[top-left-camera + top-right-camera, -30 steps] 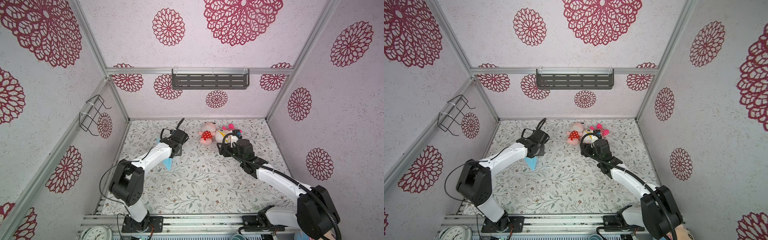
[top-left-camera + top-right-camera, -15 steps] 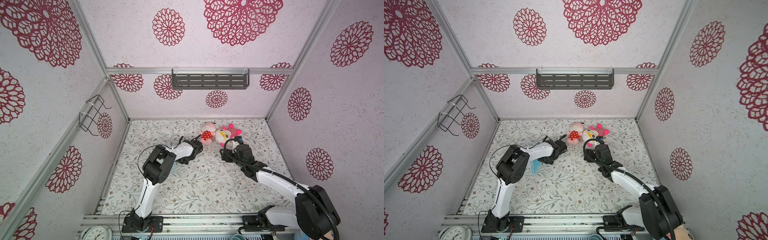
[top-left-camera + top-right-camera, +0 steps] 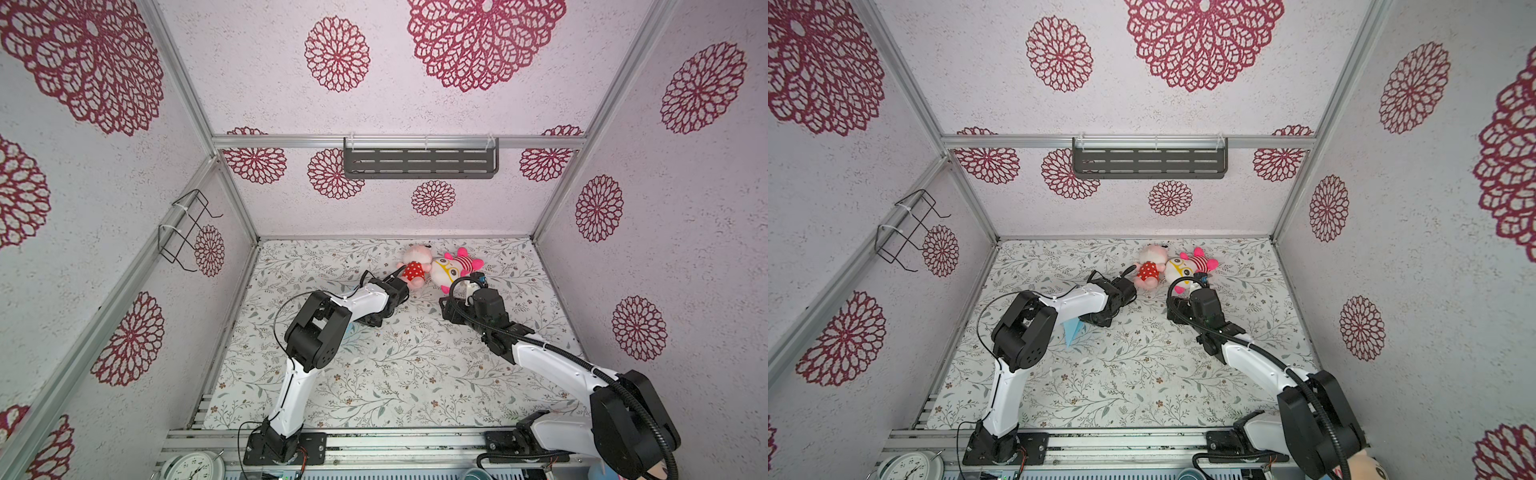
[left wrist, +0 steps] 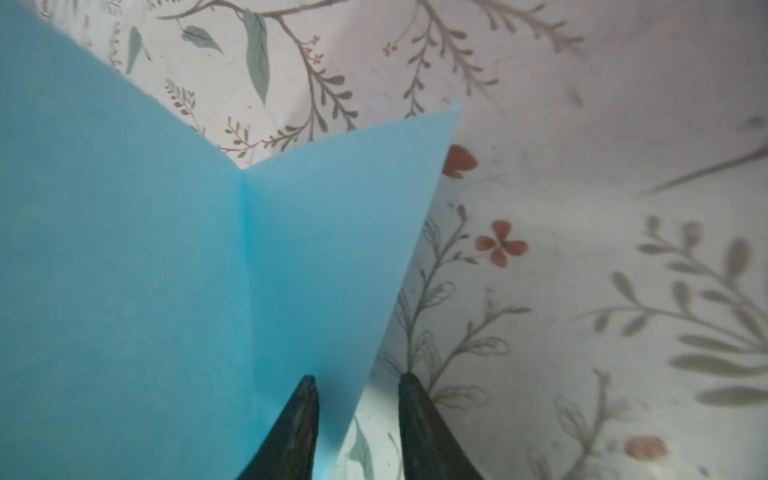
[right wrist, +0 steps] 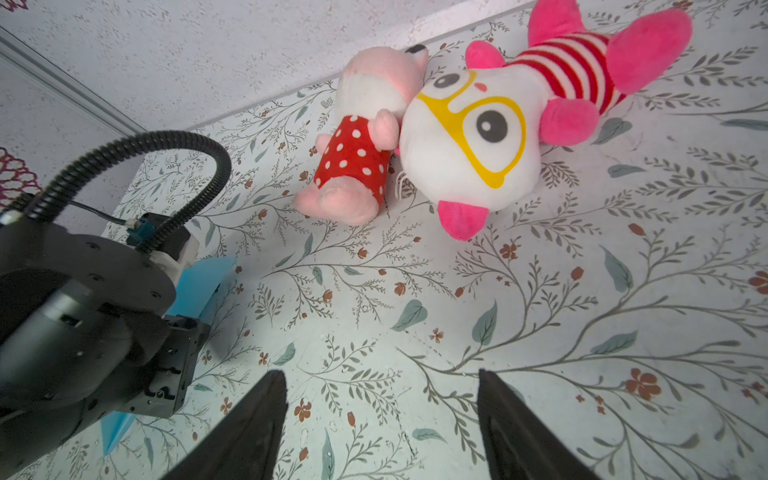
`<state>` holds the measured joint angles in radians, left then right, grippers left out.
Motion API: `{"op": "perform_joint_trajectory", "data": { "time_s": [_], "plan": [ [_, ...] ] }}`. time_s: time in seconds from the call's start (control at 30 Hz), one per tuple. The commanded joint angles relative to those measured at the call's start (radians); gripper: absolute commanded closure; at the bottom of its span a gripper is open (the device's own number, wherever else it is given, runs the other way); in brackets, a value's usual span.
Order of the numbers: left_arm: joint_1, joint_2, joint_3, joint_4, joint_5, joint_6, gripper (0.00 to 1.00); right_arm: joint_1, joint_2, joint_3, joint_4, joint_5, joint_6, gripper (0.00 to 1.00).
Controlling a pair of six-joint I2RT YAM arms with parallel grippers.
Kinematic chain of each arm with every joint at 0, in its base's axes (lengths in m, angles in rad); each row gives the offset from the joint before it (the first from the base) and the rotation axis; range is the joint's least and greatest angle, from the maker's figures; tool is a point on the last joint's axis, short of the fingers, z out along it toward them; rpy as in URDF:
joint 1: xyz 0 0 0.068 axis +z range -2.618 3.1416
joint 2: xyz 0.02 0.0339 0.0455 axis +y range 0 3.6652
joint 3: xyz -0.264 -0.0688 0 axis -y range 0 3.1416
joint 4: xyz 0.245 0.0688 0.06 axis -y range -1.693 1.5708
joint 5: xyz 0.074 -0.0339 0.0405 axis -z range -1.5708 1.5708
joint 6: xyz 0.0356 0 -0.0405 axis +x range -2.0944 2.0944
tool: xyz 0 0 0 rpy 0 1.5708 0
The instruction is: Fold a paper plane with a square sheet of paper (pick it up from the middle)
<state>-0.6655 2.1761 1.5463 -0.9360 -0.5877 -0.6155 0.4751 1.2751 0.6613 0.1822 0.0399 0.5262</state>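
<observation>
the left pincer (image 4: 359,415) stands with its two dark fingertips parted, a clear gap between them, clamped on nothing. the paper plane (image 4: 166,270), light blue with a centre crease, lies on the floral table cover (image 4: 582,208) right at this pincer. its slanted edge runs through the gap, so one fingertip (image 4: 305,415) sits over the paper and the other over bare cover. in a top view the plane's pointed end (image 3: 1070,338) pokes out from beneath the left arm (image 3: 1075,301) (the rest is hidden by it). the right pincer (image 5: 382,399) is wide open and empty above the cover, well apart from the paper. ahead of its fingertips lie a plush toy in a red spotted dress (image 5: 353,166) and a plush toy with yellow glasses (image 5: 478,137), touching each other.
</observation>
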Motion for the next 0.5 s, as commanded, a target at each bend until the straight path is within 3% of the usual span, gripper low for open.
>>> {"op": "perform_joint_trajectory", "data": {
  "time_s": [0.0,0.3,0.47],
  "plan": [
    [-0.009,-0.044,-0.037,0.063,0.194,-0.015,0.58,-0.006,-0.005,0.001,0.033,-0.004,0.020,0.24],
    [-0.008,-0.308,-0.151,0.191,0.536,-0.034,0.48,-0.005,-0.017,-0.021,0.063,-0.005,0.038,0.24],
    [0.010,-0.483,-0.267,0.286,0.623,-0.042,0.44,-0.005,0.013,-0.028,0.117,-0.085,0.046,0.24]
  ]
}}
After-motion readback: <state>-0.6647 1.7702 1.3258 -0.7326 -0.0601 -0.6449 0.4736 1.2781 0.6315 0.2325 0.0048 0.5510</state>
